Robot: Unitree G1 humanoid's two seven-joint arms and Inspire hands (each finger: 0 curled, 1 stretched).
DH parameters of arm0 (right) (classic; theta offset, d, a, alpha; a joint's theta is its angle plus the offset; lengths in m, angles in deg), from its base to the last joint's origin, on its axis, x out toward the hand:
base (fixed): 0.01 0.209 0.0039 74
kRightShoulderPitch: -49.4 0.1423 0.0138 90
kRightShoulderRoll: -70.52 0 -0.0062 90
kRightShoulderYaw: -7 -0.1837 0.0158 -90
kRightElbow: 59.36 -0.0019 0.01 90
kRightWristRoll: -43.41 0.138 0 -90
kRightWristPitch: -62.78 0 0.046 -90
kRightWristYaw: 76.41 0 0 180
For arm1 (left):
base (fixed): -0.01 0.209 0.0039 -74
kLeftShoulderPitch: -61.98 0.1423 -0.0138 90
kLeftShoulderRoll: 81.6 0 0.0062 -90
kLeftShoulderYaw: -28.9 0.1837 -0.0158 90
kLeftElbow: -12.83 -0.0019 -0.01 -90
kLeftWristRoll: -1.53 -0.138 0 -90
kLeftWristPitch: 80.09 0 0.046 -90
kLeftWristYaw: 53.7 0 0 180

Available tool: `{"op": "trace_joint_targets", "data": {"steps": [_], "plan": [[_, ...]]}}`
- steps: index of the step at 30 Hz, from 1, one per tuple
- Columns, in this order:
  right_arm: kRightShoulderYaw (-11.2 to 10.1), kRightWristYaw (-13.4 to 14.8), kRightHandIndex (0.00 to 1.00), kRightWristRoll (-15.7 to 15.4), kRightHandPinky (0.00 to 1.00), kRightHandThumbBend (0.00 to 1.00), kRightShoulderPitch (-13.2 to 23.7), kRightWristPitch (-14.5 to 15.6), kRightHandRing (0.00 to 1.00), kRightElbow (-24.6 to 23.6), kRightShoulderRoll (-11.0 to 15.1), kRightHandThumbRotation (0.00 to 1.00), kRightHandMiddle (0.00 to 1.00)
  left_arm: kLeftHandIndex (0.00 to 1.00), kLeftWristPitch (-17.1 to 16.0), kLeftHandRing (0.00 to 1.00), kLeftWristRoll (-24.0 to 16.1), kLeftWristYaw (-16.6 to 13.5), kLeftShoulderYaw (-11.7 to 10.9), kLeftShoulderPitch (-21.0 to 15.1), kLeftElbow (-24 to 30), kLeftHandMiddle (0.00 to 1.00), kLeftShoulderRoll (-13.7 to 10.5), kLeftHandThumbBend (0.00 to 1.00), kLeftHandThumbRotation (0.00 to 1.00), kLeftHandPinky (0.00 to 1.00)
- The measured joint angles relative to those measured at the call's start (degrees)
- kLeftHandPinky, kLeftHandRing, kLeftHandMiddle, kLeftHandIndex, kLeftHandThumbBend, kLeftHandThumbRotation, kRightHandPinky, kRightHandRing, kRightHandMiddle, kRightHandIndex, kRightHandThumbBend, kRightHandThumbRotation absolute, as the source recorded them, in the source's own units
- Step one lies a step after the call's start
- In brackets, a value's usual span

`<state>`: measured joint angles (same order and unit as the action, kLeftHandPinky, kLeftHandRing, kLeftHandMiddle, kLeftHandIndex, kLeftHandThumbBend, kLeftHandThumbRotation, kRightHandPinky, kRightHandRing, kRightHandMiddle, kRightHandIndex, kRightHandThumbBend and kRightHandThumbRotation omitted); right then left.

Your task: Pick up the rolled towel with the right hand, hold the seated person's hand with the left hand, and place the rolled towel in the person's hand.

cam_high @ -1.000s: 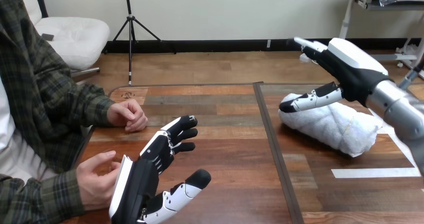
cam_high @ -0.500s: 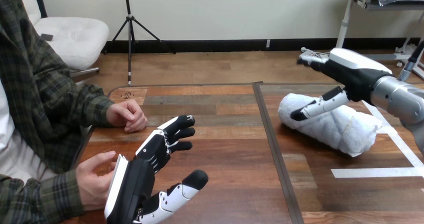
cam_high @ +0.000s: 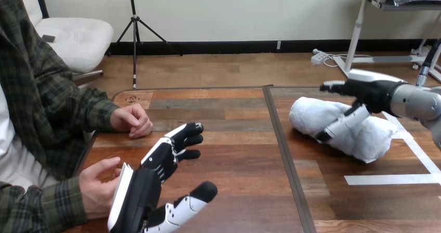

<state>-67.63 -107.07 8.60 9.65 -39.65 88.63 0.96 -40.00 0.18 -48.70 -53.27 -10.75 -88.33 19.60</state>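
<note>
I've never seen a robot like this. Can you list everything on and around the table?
table: one, brown wood.
rolled towel: one, white, table's right half.
tape strips: two, white, near the table's right edge.
person's far hand: one, at the table's left edge.
person's near hand: one, lower left.
left hand: one, black and white, open, beside the person's near hand.
right hand: one, black and white, open over the rolled towel.

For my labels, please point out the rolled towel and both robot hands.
rolled towel (cam_high: 375, 140): head view, on the roll's bare right end.
right hand (cam_high: 370, 93): head view, on the black palm.
left hand (cam_high: 143, 191): head view, on the black palm.
</note>
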Motion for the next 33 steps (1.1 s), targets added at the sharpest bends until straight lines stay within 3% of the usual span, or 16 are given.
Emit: {"op": "trace_joint_targets", "data": {"steps": [13,19,22,25,33], "plan": [[3.56,-1.17,1.00,-2.07,0.89,0.95,3.86,0.46,0.98,7.93,-0.06,0.40,1.00,0.78,0.26,0.81,0.75,0.01,1.14,2.89,1.15,0.82,-1.15,0.89,0.58,0.74],[5.18,-1.16,1.00,-3.31,0.81,0.93,5.80,0.67,0.93,10.58,-0.22,0.42,0.96,0.78,0.42,0.81,1.00,0.02,1.53,4.08,1.76,0.82,-1.35,0.87,0.57,0.74],[5.86,-1.10,1.00,-3.78,0.69,0.94,6.86,1.17,0.81,11.82,-0.37,0.42,0.88,0.78,0.46,0.81,1.07,0.04,1.81,4.52,2.18,0.82,-1.42,0.87,0.57,0.74],[6.73,-0.87,1.00,-4.39,0.62,0.93,8.07,1.68,0.77,13.11,-0.61,0.44,0.84,0.78,0.52,0.81,1.31,0.16,2.14,4.76,2.71,0.82,-1.54,0.88,0.57,0.74],[8.97,0.51,1.00,-6.07,0.63,0.96,11.14,3.73,0.79,16.36,-1.77,0.48,0.85,0.77,0.97,0.80,2.69,0.52,2.86,4.81,5.07,0.81,-1.56,0.90,0.59,0.74]]}}
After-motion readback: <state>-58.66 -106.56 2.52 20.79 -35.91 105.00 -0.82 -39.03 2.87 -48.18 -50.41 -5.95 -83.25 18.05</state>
